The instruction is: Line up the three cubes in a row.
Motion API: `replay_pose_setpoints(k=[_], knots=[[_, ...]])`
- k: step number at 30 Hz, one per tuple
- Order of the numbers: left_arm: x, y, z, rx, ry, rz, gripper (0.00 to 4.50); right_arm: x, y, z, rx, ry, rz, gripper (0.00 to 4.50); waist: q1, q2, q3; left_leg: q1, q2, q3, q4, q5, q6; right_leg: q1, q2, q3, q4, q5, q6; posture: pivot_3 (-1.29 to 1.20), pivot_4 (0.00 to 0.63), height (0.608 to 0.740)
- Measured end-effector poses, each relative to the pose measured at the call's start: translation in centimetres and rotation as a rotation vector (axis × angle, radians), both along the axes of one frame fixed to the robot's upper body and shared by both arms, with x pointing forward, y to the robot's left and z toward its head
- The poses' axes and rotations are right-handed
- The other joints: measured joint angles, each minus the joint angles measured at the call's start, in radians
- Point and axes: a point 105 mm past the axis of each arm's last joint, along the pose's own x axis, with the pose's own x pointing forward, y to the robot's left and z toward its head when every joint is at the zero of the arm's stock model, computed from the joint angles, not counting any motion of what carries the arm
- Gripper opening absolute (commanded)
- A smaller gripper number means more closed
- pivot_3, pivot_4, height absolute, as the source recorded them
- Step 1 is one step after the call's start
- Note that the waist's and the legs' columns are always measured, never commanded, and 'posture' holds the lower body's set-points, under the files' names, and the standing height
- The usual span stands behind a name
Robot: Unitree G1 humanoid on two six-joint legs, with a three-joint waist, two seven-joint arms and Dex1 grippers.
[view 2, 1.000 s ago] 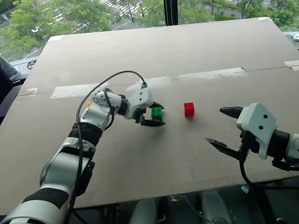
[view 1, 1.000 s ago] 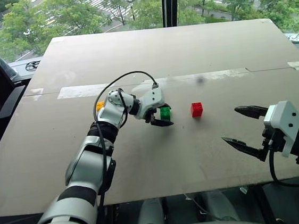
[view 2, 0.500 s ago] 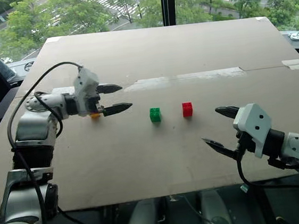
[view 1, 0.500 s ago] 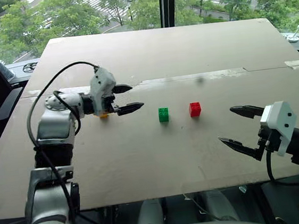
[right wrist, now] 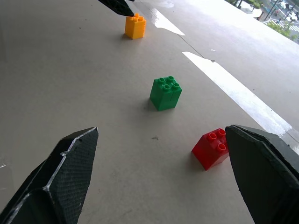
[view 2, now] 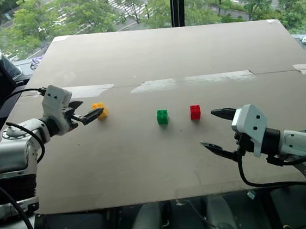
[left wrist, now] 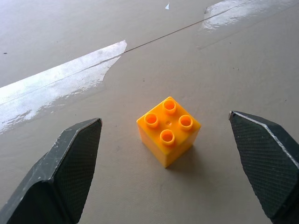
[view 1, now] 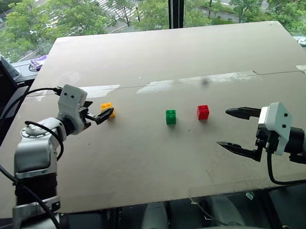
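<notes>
- Left eye view: we see yellow cube [view 1: 107, 109] far left on table [view 1: 152, 54], green cube [view 1: 171, 117] & red cube [view 1: 202, 112] near each other mid-table.
- Left gripper [view 1: 99, 113] spread wide, tips just beside yellow, not touching.
- Right gripper [view 1: 238, 129] spread too, empty, near red.
- Glossy tape strip [view 1: 193, 80] behind cubes; a left gripper finger partly hides yellow.

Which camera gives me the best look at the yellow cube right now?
The left wrist view: the yellow cube sits close up, studs up, between the open left gripper's fingers, untouched. The eye views show it small; the right wrist view shows it far off.
</notes>
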Motion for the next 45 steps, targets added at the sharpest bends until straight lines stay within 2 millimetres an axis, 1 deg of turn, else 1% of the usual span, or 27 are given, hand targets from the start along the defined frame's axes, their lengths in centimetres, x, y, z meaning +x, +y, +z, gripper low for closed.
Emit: replay_pose_setpoints(k=[1, 5, 7, 10, 15, 20, 22, 23, 25, 28, 29, 31, 33, 36, 38, 40, 41, 42, 44, 45], knots=[[0.1, -0.5, -0.4, -0.041, -0.005, 0.062, 4.46, 0.0, 0.1, -0.1, -0.003, 0.0, 0.001, 4.5, -0.003, -0.001, 0.0, 0.0, 0.0, 0.0, 0.0, 0.0, 0.0, 0.0, 0.0, 0.0, 0.0, 0.0, 0.001, 0.0, 0.15, 0.74], [0.2, -1.7, -0.6, -0.087, -0.025, 0.171, 4.46, -0.1, 0.3, -0.4, -0.002, 0.01, 0.011, 4.5, -0.006, -0.001, -0.001, 0.001, 0.0, -0.001, 0.0, 0.0, 0.0, 0.0, 0.001, 0.0, 0.001, 0.002, 0.004, 0.0, 0.15, 0.74], [0.3, -1.8, -0.8, -0.091, -0.044, 0.264, 4.46, -0.1, 0.4, -0.4, -0.001, 0.01, 0.011, 4.5, -0.007, -0.001, -0.001, 0.002, 0.0, 0.0, 0.0, 0.0, 0.0, 0.001, 0.001, 0.001, 0.001, 0.002, 0.003, 0.0, 0.15, 0.74], [0.4, -1.4, -1.6, -0.098, -0.05, 0.388, 4.46, -0.1, 0.4, -0.4, -0.001, 0.009, 0.011, 4.5, -0.006, -0.001, -0.001, 0.001, 0.0, -0.001, 0.0, 0.0, 0.0, 0.001, 0.001, 0.0, 0.001, 0.004, 0.001, 0.0, 0.15, 0.74], [0.4, -1.0, -2.5, -0.087, -0.068, 0.475, 4.46, -0.2, 0.5, -0.2, 0.0, 0.002, 0.02, 4.5, -0.006, -0.001, -0.001, 0.001, 0.0, 0.0, 0.0, 0.0, 0.0, 0.001, 0.001, 0.0, 0.001, 0.004, 0.0, 0.0, 0.15, 0.74], [0.9, -1.0, -3.1, -0.085, -0.077, 0.482, 4.46, -0.3, 0.9, 0.4, 0.04, -0.026, 0.042, 4.5, -0.006, -0.002, -0.001, 0.001, 0.0, 0.0, 0.0, 0.0, 0.0, 0.001, 0.001, 0.0, 0.001, 0.004, 0.0, 0.0, 0.15, 0.74], [1.2, -1.3, -3.6, -0.086, -0.075, 0.477, 3.96, -0.3, 1.0, 0.6, 0.042, -0.031, 0.046, 4.5, -0.006, -0.002, -0.001, 0.001, 0.0, 0.0, 0.0, 0.0, 0.0, 0.001, 0.001, 0.0, 0.0, 0.004, 0.0, 0.0, 0.15, 0.74], [1.2, -1.4, -3.6, -0.086, -0.074, 0.475, 3.81, -0.3, 1.0, 0.6, 0.042, -0.033, 0.046, 4.5, -0.006, -0.002, -0.001, 0.001, 0.0, 0.0, 0.0, 0.0, 0.0, 0.001, 0.001, 0.0, 0.0, 0.004, 0.0, 0.0, 0.15, 0.74], [1.5, -1.5, -3.8, -0.088, -0.08, 0.473, 2.95, -0.3, 1.0, 0.6, 0.042, -0.034, 0.046, 4.5, -0.006, -0.002, -0.001, 0.001, 0.0, 0.0, 0.0, 0.0, 0.0, 0.001, 0.001, 0.0, 0.0, 0.004, 0.0, 0.0, 0.15, 0.74], [1.7, -1.5, -4.0, -0.088, -0.092, 0.471, 1.47, -0.3, 1.0, 0.7, 0.043, -0.034, 0.045, 4.5, -0.006, -0.002, -0.001, 0.001, 0.0, 0.0, 0.0, 0.0, 0.0, 0.001, 0.001, 0.0, 0.0, 0.004, 0.0, 0.0, 0.15, 0.74], [1.8, -1.5, -4.0, -0.087, -0.099, 0.467, 1.31, -0.3, 1.0, 0.7, 0.043, -0.035, 0.045, 4.5, -0.006, -0.002, -0.001, 0.001, 0.0, 0.0, 0.0, 0.0, 0.0, 0.001, 0.001, 0.0, 0.0, 0.004, 0.0, 0.0, 0.15, 0.74], [1.9, -1.6, -3.9, -0.081, -0.111, 0.445, 1.33, -0.3, 1.0, 0.7, 0.043, -0.036, 0.044, 4.5, -0.006, -0.002, -0.001, 0.001, 0.0, 0.0, 0.0, 0.0, 0.0, 0.001, 0.001, 0.0, 0.0, 0.004, 0.0, 0.0, 0.15, 0.74], [1.9, -1.6, -3.7, -0.073, -0.123, 0.399, 1.33, -0.3, 1.1, 0.8, 0.043, -0.042, 0.043, 4.5, -0.006, -0.002, -0.001, 0.001, 0.0, 0.0, 0.0, 0.0, 0.0, 0.001, 0.001, 0.0, 0.0, 0.004, -0.001, 0.0, 0.15, 0.74], [1.8, -2.2, -2.7, -0.067, -0.161, 0.24, 1.33, -0.5, 1.3, 1.0, 0.042, -0.055, 0.045, 4.5, -0.006, -0.002, -0.001, 0.001, 0.0, 0.001, 0.0, 0.0, 0.0, 0.0, 0.001, -0.001, 0.0, 0.002, -0.004, 0.0, 0.15, 0.74], [1.5, -3.0, -2.3, -0.078, -0.153, 0.087, 1.33, -0.5, 1.3, 1.0, 0.043, -0.055, 0.043, 4.5, -0.006, -0.001, -0.001, 0.001, 0.0, 0.001, 0.0, 0.0, 0.0, 0.0, 0.0, -0.001, 0.0, 0.002, -0.004, 0.0, 0.15, 0.74], [0.7, -4.2, -2.1, -0.048, -0.135, -0.168, 1.33, -0.5, 1.3, 1.0, 0.043, -0.055, 0.041, 4.5, -0.006, -0.001, -0.001, 0.001, 0.0, 0.002, 0.0, 0.0, 0.0, 0.0, 0.0, -0.002, 0.0, 0.002, -0.004, 0.0, 0.15, 0.74], [0.5, -4.4, -2.1, -0.038, -0.132, -0.219, 1.33, -0.5, 1.3, 1.0, 0.042, -0.055, 0.041, 4.5, -0.006, -0.001, -0.001, 0.001, 0.0, 0.002, 0.0, 0.0, 0.0, 0.0, 0.0, -0.002, 0.0, 0.002, -0.004, 0.0, 0.15, 0.74], [0.2, -4.7, -2.1, -0.03, -0.125, -0.31, 1.33, -0.5, 1.3, 0.9, 0.042, -0.053, 0.04, 4.5, -0.005, -0.001, -0.001, 0.001, 0.0, 0.002, 0.0, 0.0, 0.0, 0.0, 0.0, -0.002, 0.0, 0.002, -0.004, 0.0, 0.15, 0.74], [-0.9, -5.0, -2.8, 0.004, -0.024, -0.546, 1.33, -0.6, 1.3, 0.8, 0.041, -0.051, 0.04, 4.5, -0.005, -0.001, -0.001, 0.0, 0.0, 0.003, 0.0, 0.0, 0.0, 0.0, 0.0, -0.003, 0.0, 0.002, -0.004, 0.0, 0.15, 0.74], [-1.2, -4.9, -2.8, 0.013, 0.008, -0.613, 1.33, -0.6, 1.3, 0.8, 0.041, -0.05, 0.039, 4.5, -0.006, -0.001, -0.001, 0.0, 0.0, 0.003, 0.0, 0.0, 0.0, 0.0, 0.0, -0.003, 0.0, 0.001, -0.004, 0.0, 0.15, 0.74]])
